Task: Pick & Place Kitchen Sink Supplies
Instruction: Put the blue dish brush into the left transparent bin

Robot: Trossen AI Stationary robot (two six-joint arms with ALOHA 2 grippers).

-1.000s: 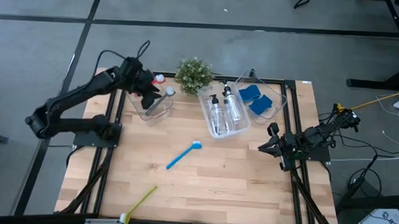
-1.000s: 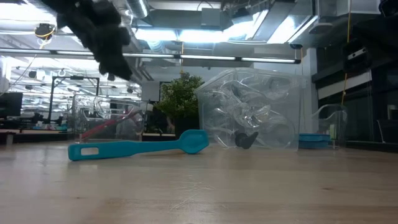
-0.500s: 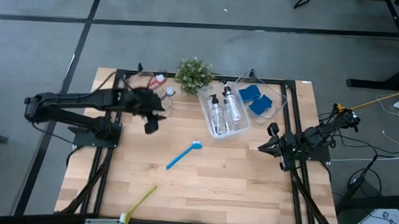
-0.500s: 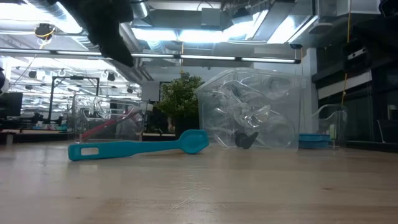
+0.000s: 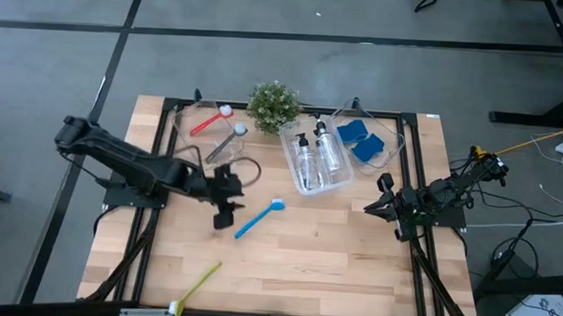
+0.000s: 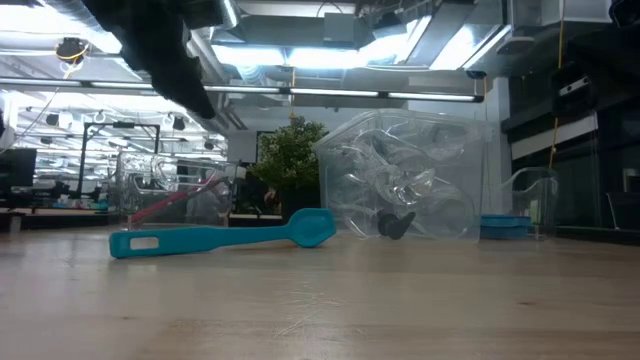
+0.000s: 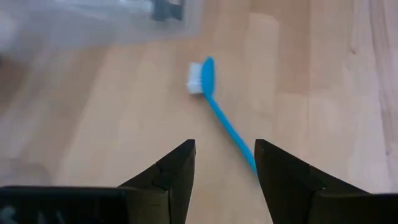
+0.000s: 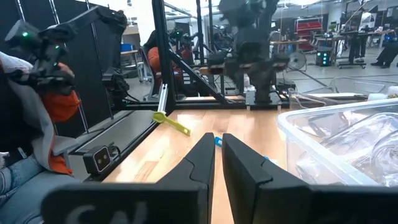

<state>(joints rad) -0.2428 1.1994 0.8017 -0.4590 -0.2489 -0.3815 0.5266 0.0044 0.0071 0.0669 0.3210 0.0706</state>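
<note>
High view: four brushes (image 5: 260,217), two bottles (image 5: 317,152), two sponges (image 5: 358,139).

In the left wrist view the blue dish brush (image 7: 217,109) loses its handle end behind a dark finger (image 7: 292,180), and the clear bin (image 7: 99,22) is smeared and cut by the edge. In the low view the left arm (image 6: 160,45) is cropped — its end effector still in frame.
</note>
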